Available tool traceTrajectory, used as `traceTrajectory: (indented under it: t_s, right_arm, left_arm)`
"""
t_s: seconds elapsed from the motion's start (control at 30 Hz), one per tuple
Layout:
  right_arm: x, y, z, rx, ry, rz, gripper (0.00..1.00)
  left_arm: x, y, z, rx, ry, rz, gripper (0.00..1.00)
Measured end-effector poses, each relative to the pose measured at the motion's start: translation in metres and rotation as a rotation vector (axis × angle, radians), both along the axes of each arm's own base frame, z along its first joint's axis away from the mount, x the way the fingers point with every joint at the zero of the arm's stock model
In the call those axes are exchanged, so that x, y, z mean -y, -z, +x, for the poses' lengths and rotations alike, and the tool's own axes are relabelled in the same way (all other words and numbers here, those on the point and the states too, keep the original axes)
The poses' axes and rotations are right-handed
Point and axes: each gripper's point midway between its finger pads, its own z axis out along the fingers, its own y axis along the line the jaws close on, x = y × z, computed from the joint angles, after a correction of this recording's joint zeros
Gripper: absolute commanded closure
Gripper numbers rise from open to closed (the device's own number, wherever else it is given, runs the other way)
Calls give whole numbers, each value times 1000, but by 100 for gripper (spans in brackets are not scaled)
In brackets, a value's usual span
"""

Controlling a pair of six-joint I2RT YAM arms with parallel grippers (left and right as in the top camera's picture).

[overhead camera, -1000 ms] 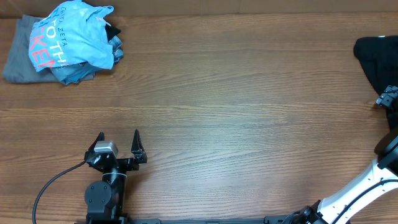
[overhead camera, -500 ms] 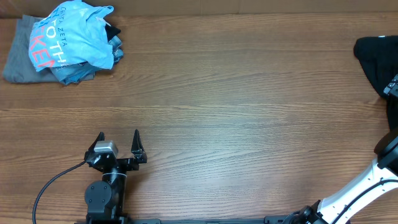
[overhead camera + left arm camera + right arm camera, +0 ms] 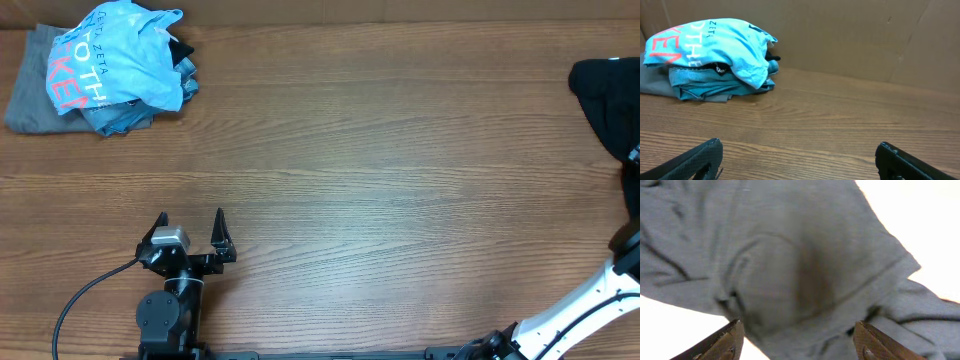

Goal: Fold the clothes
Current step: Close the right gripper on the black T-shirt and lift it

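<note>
Since a second ago my right gripper has slid almost out of the overhead view, past the right edge, over the black T-shirt. That shirt lies bunched at the far right of the bench. My left gripper rests near the front edge with its fingers spread, grasping nothing. The light blue shirt and the grey garment sit heaped in the far left corner, well apart from it.

From the left wrist, that heap lies ahead, blue over grey, beyond my parted fingers.

From the right wrist, wrinkled fabric fills the frame and my fingers are released, apart, holding nothing; whether they touch the cloth I cannot tell. I judge the step to be the first pick: take one edge or sleeve, not a bunched fold, then draw it to mid-bench to spread flat.

Count: one black T-shirt, one blue shirt, one grey garment, two grippers.
</note>
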Motion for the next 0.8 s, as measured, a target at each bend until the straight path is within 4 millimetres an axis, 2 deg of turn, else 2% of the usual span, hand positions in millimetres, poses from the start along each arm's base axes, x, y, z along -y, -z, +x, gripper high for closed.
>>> traceTrajectory:
  t_s: [0.2, 0.5, 0.8]
  right_arm:
    - [4, 1, -4, 45, 6, 44, 26]
    - [-7, 13, 5, 46, -23, 78, 27]
    - [-8, 14, 5, 35, -23, 71, 30]
  left_arm:
    - [0, 0, 0, 0, 0, 0, 0]
    - [0, 0, 0, 0, 0, 0, 0]
    - [0, 0, 0, 0, 0, 0, 0]
